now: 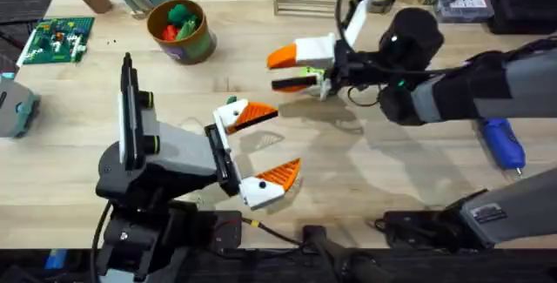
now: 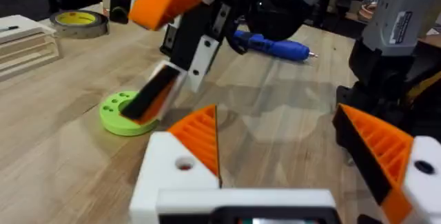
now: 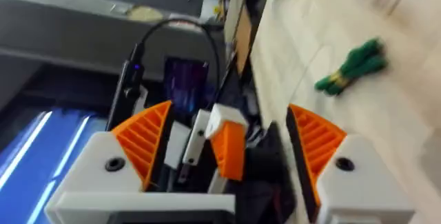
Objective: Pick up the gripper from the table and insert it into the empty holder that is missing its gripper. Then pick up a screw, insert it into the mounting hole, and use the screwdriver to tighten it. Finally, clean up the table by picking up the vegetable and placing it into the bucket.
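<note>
Fingers of the right gripper (image 3: 227, 148) stand spread wide, and we see nothing pinched between their orange ribbed pads. From the left wrist view we see it turned on its side, one finger high and the other low, just over the green disc (image 2: 120, 117) on the table (image 1: 392, 170). Across from it the left gripper (image 1: 265, 144) is likewise spread and holds nothing. The vegetable (image 1: 231, 102) lies on the wood just beside the left gripper's farther finger. The screwdriver (image 1: 503, 142) lies flat at the right, partly under the right arm. The bucket (image 1: 196, 50) stands upright at the far left, well apart from both grippers, with orange and green pieces inside.
</note>
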Robot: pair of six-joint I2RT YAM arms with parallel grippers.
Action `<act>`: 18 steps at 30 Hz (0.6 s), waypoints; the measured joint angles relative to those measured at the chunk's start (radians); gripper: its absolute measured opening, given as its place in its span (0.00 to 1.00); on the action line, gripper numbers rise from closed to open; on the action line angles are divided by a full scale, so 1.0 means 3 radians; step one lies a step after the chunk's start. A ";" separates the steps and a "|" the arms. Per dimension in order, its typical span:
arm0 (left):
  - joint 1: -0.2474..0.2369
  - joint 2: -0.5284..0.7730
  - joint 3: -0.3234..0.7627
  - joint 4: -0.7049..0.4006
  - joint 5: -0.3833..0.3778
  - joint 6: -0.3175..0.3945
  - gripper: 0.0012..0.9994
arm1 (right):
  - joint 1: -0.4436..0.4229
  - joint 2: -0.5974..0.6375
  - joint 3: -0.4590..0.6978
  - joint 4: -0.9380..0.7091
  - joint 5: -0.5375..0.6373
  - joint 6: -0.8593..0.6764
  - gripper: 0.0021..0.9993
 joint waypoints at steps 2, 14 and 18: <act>0.0000 0.0001 0.0000 0.0000 0.0000 0.0000 0.99 | -0.0103 0.0001 0.0001 0.0000 0.0017 -0.0110 0.94; 0.0000 0.0000 0.0000 0.0000 0.0001 0.0000 0.99 | -0.0743 0.0001 0.0003 -0.0032 0.0002 -0.0720 0.94; 0.0000 0.0001 0.0000 0.0000 0.0001 0.0000 0.99 | -0.0879 0.0000 0.0052 -0.0233 0.0000 -0.0969 0.94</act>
